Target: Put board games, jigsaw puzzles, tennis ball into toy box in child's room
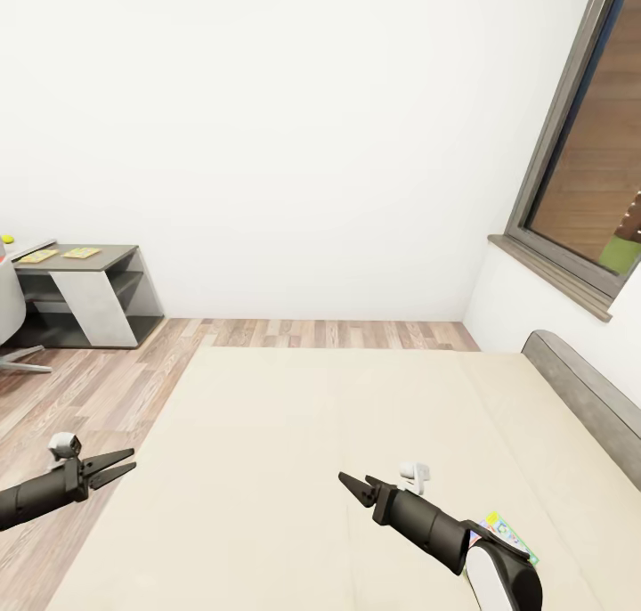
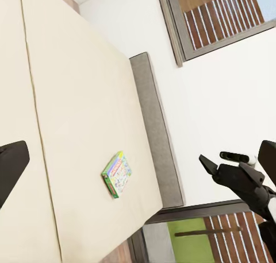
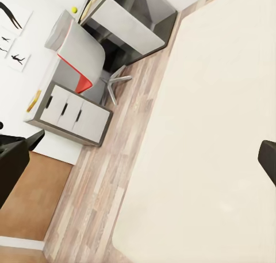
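Note:
One board game (image 2: 117, 174), a flat box with green edges and cartoon art, lies on the beige bed (image 1: 294, 433) near the grey headboard (image 1: 579, 384). In the head view only its corner (image 1: 509, 534) shows behind my right forearm. My right gripper (image 1: 353, 479) hovers open over the mattress, empty, well short of the box. My left gripper (image 1: 133, 460) is open and empty above the bed's left edge. Far off on the table (image 1: 111, 256) lie two jigsaw puzzles (image 1: 82, 252) (image 1: 37, 256) and the yellow tennis ball (image 1: 7, 238). The toy box is on the table behind the chair.
A grey swivel chair (image 3: 80, 56) with a red seat stands by the table. Beside it is a grey drawer unit (image 3: 72, 113). Wood-plank floor (image 1: 98, 379) runs between bed and table. A dark-framed window (image 1: 579, 166) is set in the right wall.

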